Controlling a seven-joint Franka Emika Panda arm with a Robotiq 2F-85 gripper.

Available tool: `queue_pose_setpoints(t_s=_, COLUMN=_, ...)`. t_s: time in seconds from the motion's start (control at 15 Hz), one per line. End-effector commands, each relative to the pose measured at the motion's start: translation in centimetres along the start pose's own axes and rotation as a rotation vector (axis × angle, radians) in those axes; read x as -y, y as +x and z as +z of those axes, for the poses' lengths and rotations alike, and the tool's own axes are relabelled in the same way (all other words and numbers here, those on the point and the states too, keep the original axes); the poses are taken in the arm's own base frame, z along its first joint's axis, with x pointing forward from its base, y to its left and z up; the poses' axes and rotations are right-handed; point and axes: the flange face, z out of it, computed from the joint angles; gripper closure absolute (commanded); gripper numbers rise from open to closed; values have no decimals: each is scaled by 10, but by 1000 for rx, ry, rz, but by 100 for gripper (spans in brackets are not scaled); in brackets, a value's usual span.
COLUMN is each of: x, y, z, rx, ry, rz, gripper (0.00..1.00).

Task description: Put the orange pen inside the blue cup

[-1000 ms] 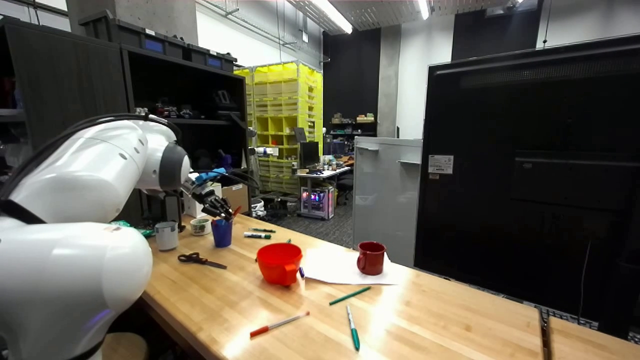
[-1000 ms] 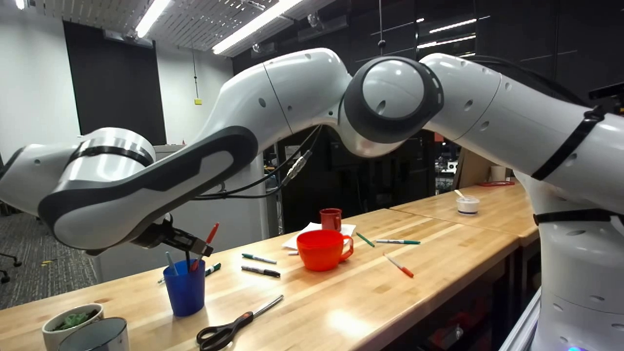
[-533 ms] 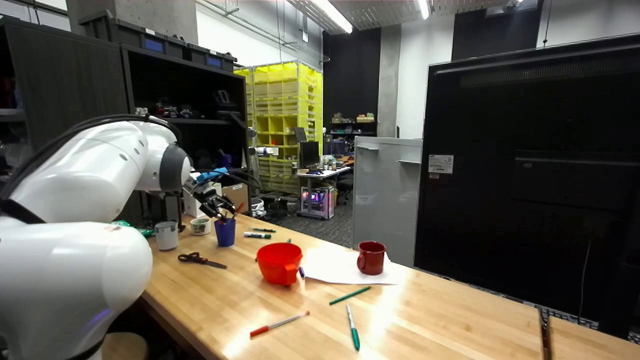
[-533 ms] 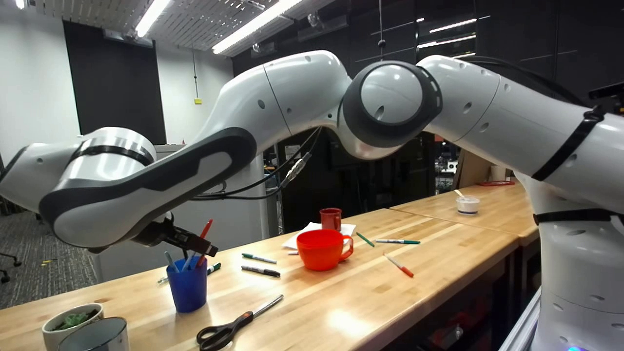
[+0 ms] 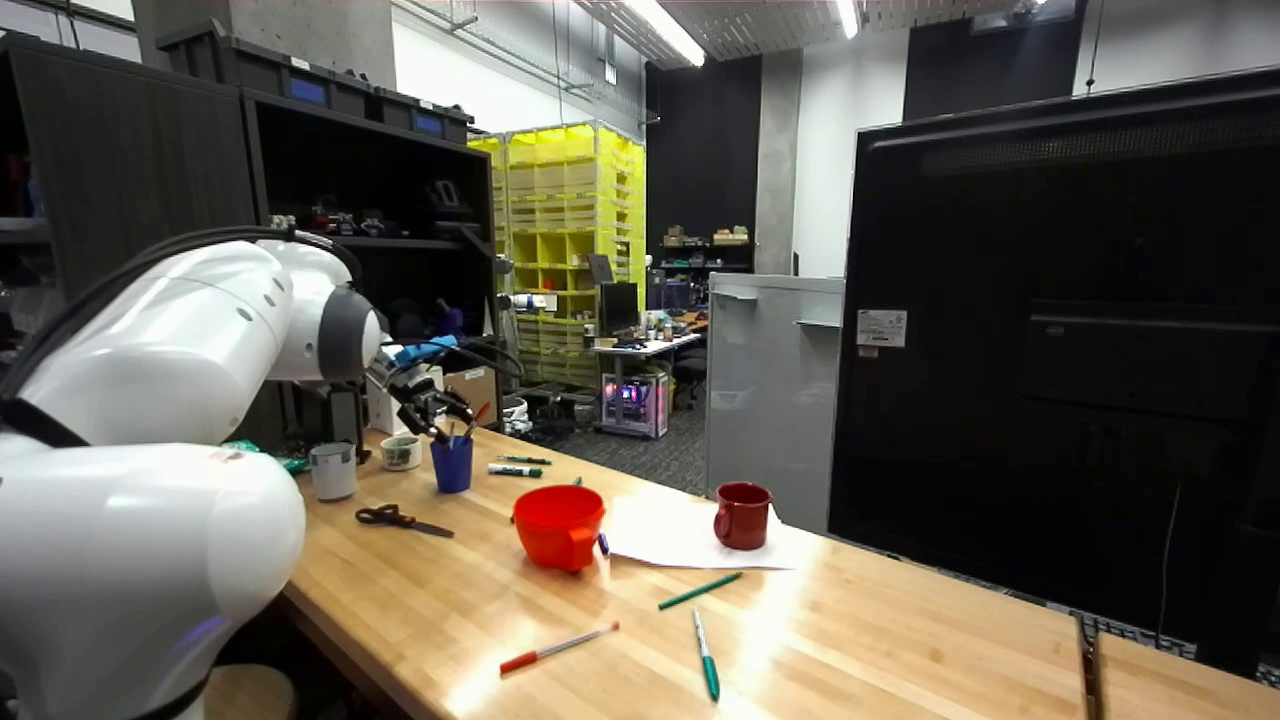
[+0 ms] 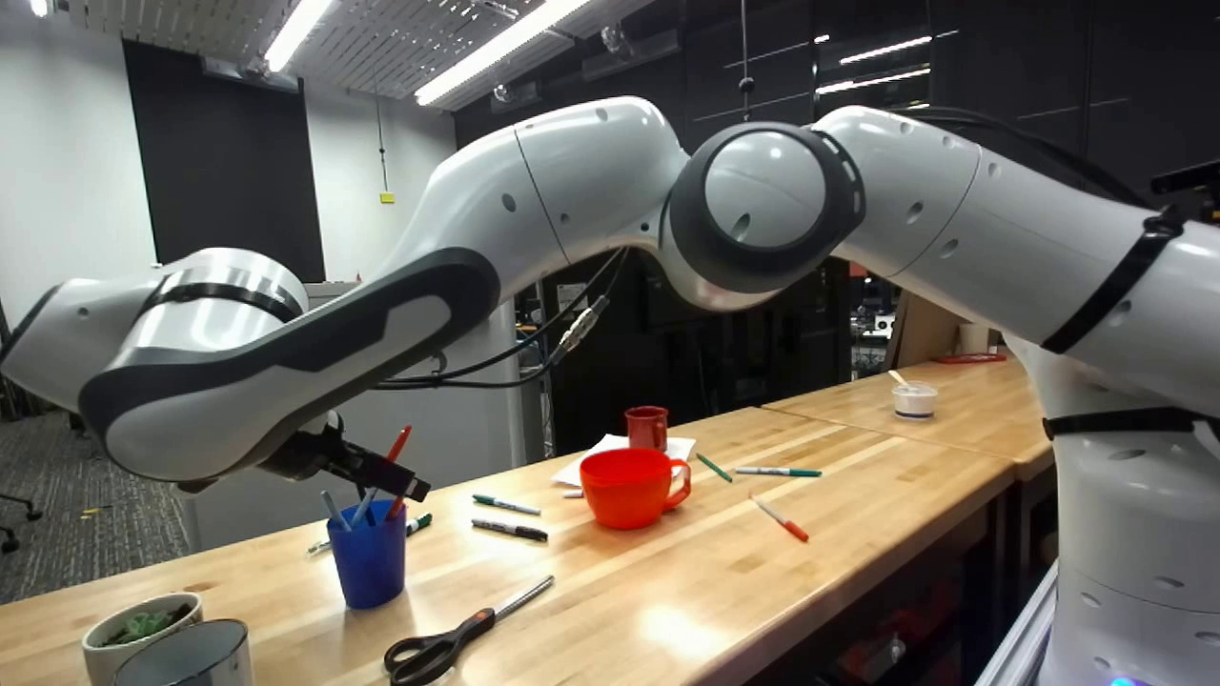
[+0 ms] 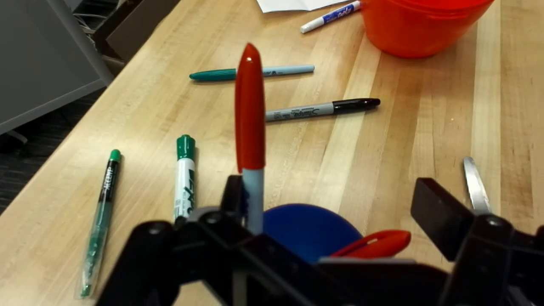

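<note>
Orange-red-capped pen with a pale grey barrel [image 7: 250,110]: stands tilted in the plain blue cylindrical cup [image 6: 370,567], just beside one finger [image 7: 231,193] of the black gripper [image 7: 335,202]; whether they touch, I cannot tell.
Blue cup: one, upright on the pale wooden counter [image 6: 610,591], just below the gripper.
Gripper: spread, its fingers well apart above the cup's mouth.
Second orange-red cap [image 7: 378,244]: in the cup, lower, showing between the fingers in the wrist view.
Pale blue-grey pen end [image 6: 334,512]: one, rising from the cup in an exterior view.
Pens left of and beyond the gripper, wrist view: five; clear green highlighter [image 7: 97,221], green-and-white marker [image 7: 185,178], green-capped pale pen [image 7: 216,75], black-capped grey marker [image 7: 314,109], white-and-purple marker [image 7: 331,16].
Black-handled scissors [image 6: 467,631]: near the gripper, whole in both exterior views; the wrist view catches only a silver tip.
Orange-red plastic bowl with a handle [image 6: 629,488]: one, farther from the gripper.
Dark red mug [image 5: 742,518], clear-barrelled orange-red pen [image 5: 555,648]: one each, well apart from the gripper, only in the exterior views.
</note>
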Motion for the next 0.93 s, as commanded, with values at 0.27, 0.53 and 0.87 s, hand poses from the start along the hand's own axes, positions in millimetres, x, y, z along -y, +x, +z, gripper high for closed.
queue_pose_setpoints(t_s=0.27, x=5, y=7, z=-2, rx=-9, ry=30, rz=-67, gripper=0)
queue_pose_setpoints(t_s=0.53, x=5, y=9, z=1, rx=-14, ry=37, rz=-79, gripper=0)
queue_pose_setpoints(t_s=0.87, x=-4, y=-5, z=-9, rx=-59, ry=5, rz=-50, gripper=0)
